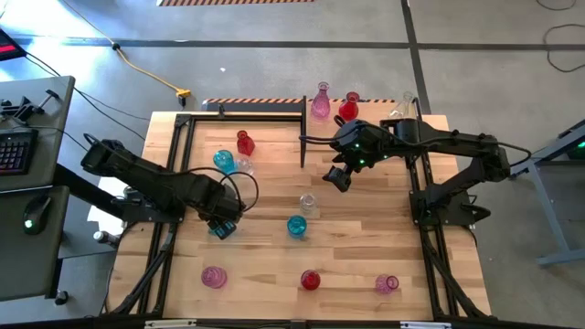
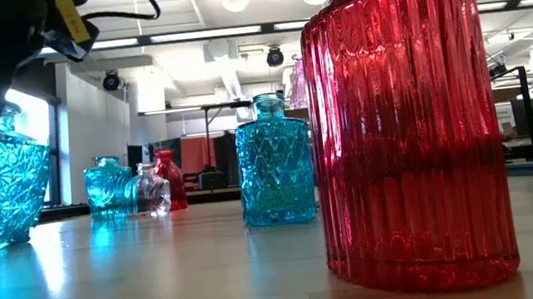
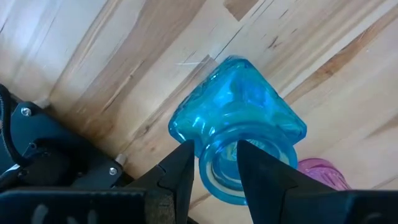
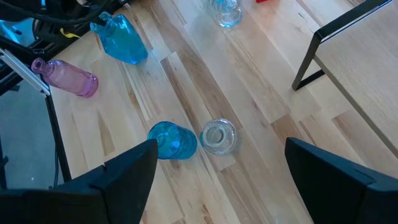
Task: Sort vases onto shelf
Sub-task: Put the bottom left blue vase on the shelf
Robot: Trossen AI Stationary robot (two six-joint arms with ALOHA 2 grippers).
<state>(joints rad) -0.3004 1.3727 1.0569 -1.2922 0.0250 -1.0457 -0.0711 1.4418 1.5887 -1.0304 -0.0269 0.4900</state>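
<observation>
Vases on the worktop (image 1: 366, 238), shelf (image 1: 366, 128) nearby

Left gripper (image 3: 214, 180) jaws straddle the rim of a turquoise vase's (image 3: 239, 124) neck (apparently empty) beside the shelf; right gripper (image 1: 336, 178), jaws spread wide, hovers over a clear vase (image 4: 219, 137) near the shelf.

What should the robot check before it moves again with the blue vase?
1. Left pincer clamped on the turquoise vase at its neck: not yet.
2. Turquoise vase standing upright on the table: ok.
3. Grip firm enough to lift: cannot tell.
4. Right pincer open, above the clear vase: ok.
5. Bare room on the shelf: ok.
</observation>
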